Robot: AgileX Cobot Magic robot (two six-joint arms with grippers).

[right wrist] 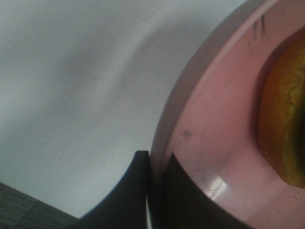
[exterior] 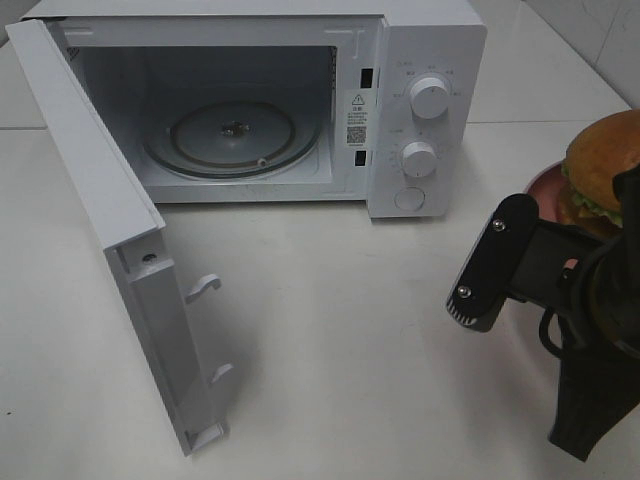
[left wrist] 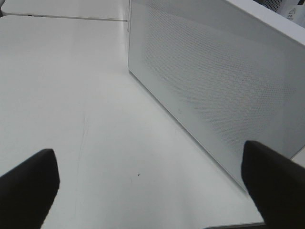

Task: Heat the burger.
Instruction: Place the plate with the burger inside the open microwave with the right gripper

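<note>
**Pick-up stage, as I judge it.** My right end effector [right wrist: 151,161] is pinched narrow on the rim of the pink plate [right wrist: 214,138]. The plate carries the burger [exterior: 603,160] at the right edge of the desk [exterior: 330,340], well apart from the microwave [exterior: 430,60]. The door [exterior: 90,190] stands open and the glass turntable [exterior: 232,135] is bare. The next move, I judge, calls for lifting the plate level, carrying it leftward and sliding it onto the turntable without tipping the burger. My left end effector [left wrist: 150,181] is spread wide and holds nothing. Only the right wrist view shows the pinch on the rim. Only the left wrist view shows the door's perforated panel. Only the high view shows the cavity.
</note>
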